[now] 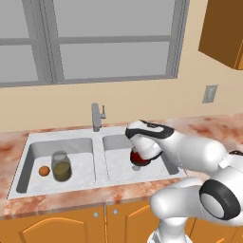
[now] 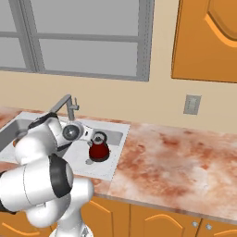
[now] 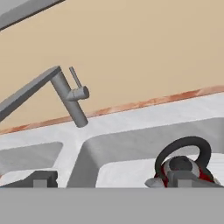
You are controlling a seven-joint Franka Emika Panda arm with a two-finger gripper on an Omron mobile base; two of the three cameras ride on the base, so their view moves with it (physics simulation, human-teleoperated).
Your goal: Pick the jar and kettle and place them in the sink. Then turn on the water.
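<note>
The clear jar (image 1: 61,166) with olive-brown contents stands upright in the left basin of the grey double sink (image 1: 71,190). In the right basin sits the dark-red kettle (image 2: 98,149) with its black arched handle, partly covered by my wrist in the left base view (image 1: 137,159). My gripper (image 3: 113,179) is open just above the right basin, empty, with its right fingertip (image 3: 183,178) in front of the kettle (image 3: 186,166). The grey faucet (image 3: 68,94) with its side lever rises behind the divider; no water runs from it.
A small orange ball (image 1: 44,171) lies beside the jar in the left basin. Marbled counter (image 2: 180,162) stretches to the right of the sink. A window is behind the faucet (image 1: 96,116), and a wall outlet (image 2: 191,104) and wooden cabinet (image 2: 208,37) lie to the right.
</note>
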